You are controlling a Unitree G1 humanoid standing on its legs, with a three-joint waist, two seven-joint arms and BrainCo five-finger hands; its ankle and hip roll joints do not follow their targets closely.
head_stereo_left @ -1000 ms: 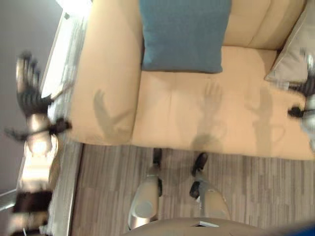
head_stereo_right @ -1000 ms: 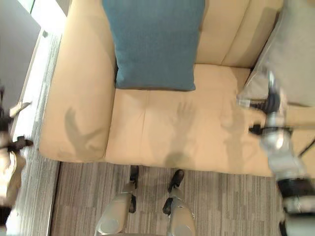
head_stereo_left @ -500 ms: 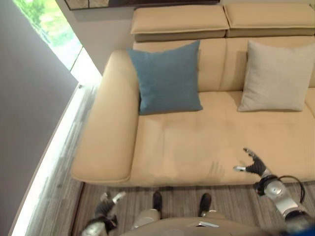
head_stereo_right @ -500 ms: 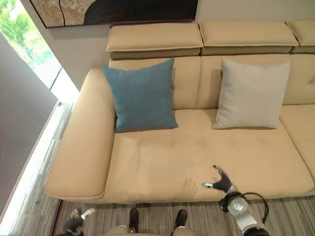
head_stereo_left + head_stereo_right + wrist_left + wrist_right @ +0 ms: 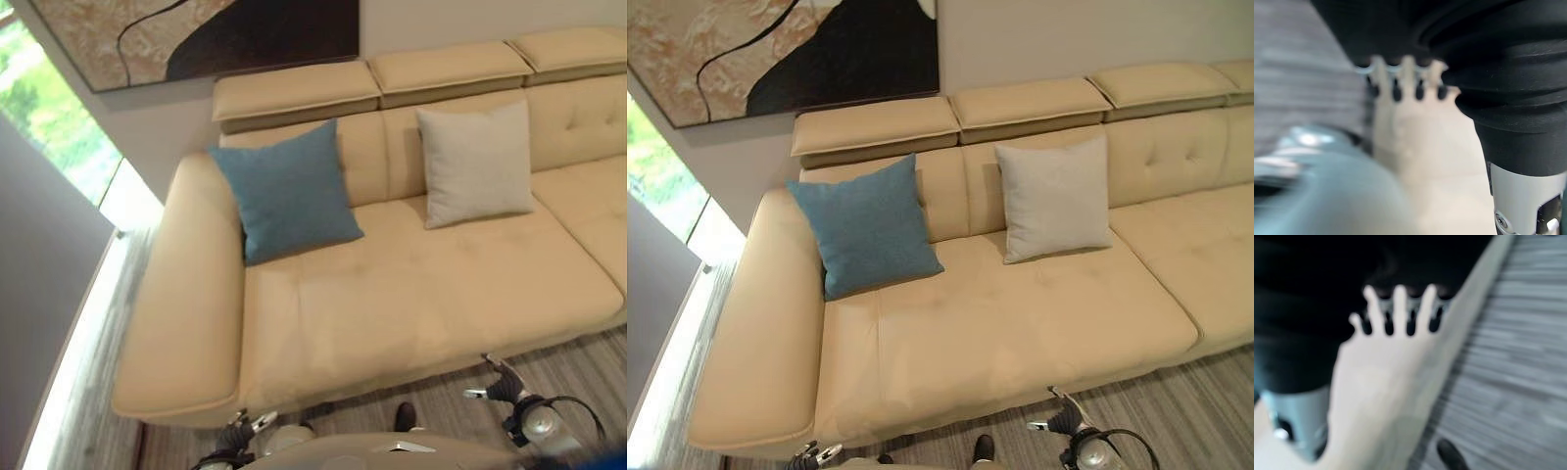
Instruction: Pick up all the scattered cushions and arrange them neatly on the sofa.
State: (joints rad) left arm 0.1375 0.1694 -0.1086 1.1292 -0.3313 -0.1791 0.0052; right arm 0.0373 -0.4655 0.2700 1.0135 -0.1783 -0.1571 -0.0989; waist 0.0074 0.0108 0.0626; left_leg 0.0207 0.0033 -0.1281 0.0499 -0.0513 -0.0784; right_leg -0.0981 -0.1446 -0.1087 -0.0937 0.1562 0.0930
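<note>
Left eye view: blue cushion [image 5: 291, 190] and grey cushion [image 5: 474, 164] upright against sofa [image 5: 411, 294] backrest. My left hand [image 5: 240, 434] and right hand [image 5: 501, 386] well above floor, fingers relaxed, empty. Task looks finished.

- Both eye views look down from the robot's head, facing the sofa [image 5: 392, 294] from near its front edge; they share the blue cushion [image 5: 867, 238] and grey cushion [image 5: 1053, 196].
- Each wrist view looks along its own hand, very close, toward the sofa's front and floor [image 5: 1518, 382].
</note>
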